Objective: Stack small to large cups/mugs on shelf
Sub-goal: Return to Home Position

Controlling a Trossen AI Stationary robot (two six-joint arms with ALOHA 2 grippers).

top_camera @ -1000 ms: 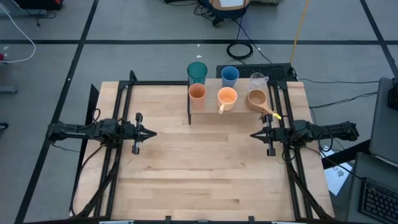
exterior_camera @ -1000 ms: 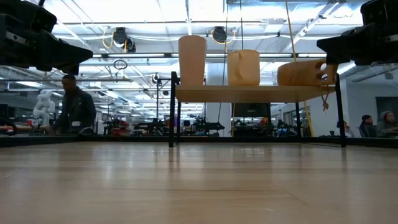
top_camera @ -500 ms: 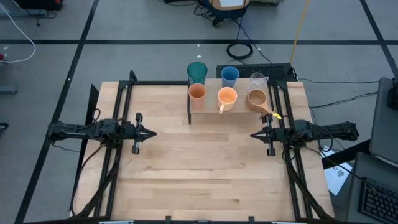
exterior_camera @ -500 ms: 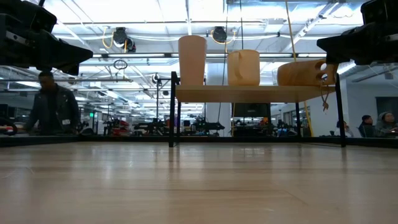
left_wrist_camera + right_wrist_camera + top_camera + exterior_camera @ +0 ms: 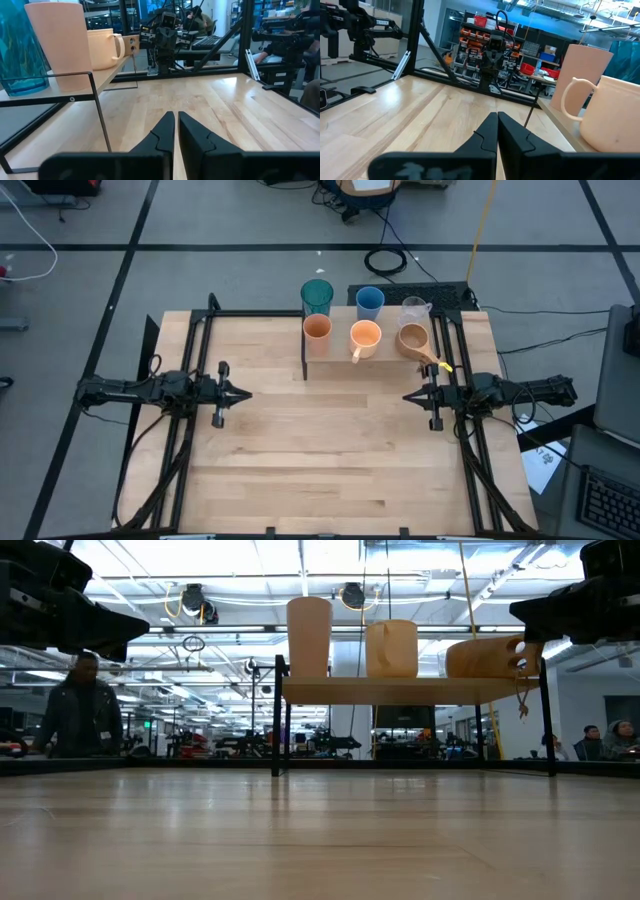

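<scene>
The shelf (image 5: 410, 690) stands at the table's far edge on black legs. On it, from left to right, rest an orange cup (image 5: 317, 330), an orange handled mug (image 5: 365, 337) and a brown wooden handled mug (image 5: 413, 338), each on its base. Behind them stand a teal tumbler (image 5: 317, 293), a blue cup (image 5: 369, 301) and a clear handled cup (image 5: 414, 310). My left gripper (image 5: 245, 393) is shut at the table's left side and points level toward the right. My right gripper (image 5: 408, 396) is shut at the right side and points toward the left. Both are clear of the cups.
Bare wooden tabletop (image 5: 320, 440) lies between the two grippers and toward the near edge. Black frame rails (image 5: 190, 360) run along the table's left and right sides. A cord (image 5: 522, 700) hangs from the wooden mug's handle. A person (image 5: 80, 710) stands in the room beyond the table.
Both arms and all the cups have kept still. The person in the room behind the table has walked toward the left of the low view.
</scene>
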